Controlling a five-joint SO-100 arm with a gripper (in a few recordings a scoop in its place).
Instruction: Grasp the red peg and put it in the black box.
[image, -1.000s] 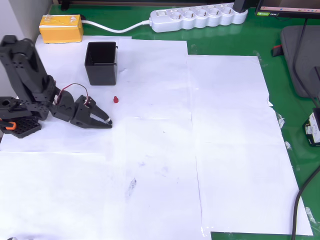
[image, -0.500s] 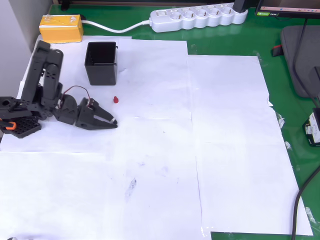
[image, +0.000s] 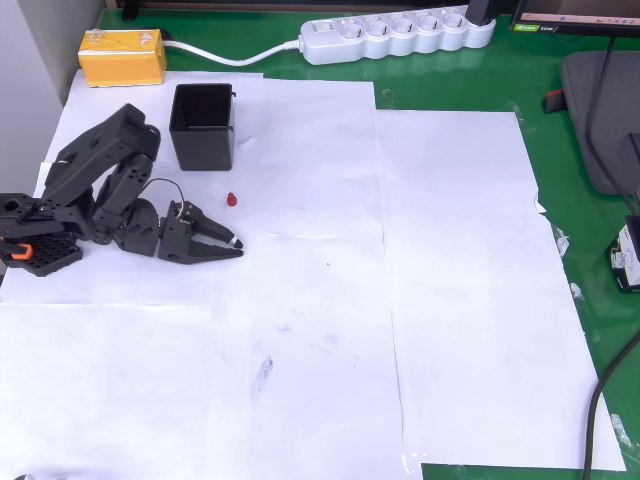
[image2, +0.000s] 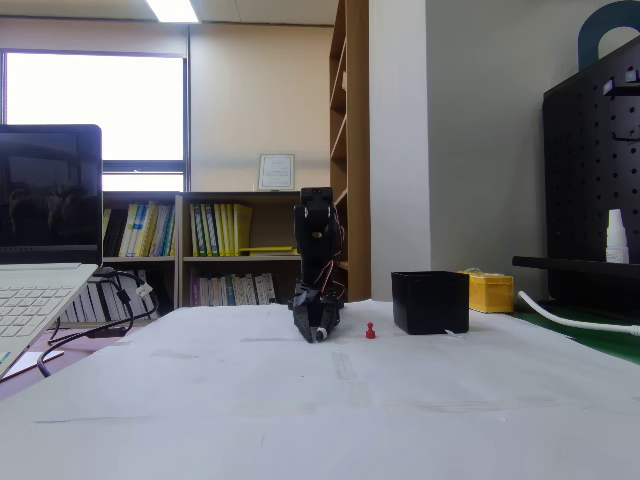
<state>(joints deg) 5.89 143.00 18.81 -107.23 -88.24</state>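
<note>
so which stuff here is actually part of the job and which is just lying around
Part of the job:
- red peg, standing on the paper, not yet grasped
- black box, behind the peg in the overhead view
- end effector, low over the paper, short of the peg

Just lying about:
- yellow block
- white power strip
- laptop
- white bottle

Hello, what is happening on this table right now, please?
A black robot arm reaches low over white paper, its gripper near the sheet and holding nothing. The red peg stands free on the paper, between the gripper and the black box, touching neither. The box looks empty, so the pick is not yet done.
</note>
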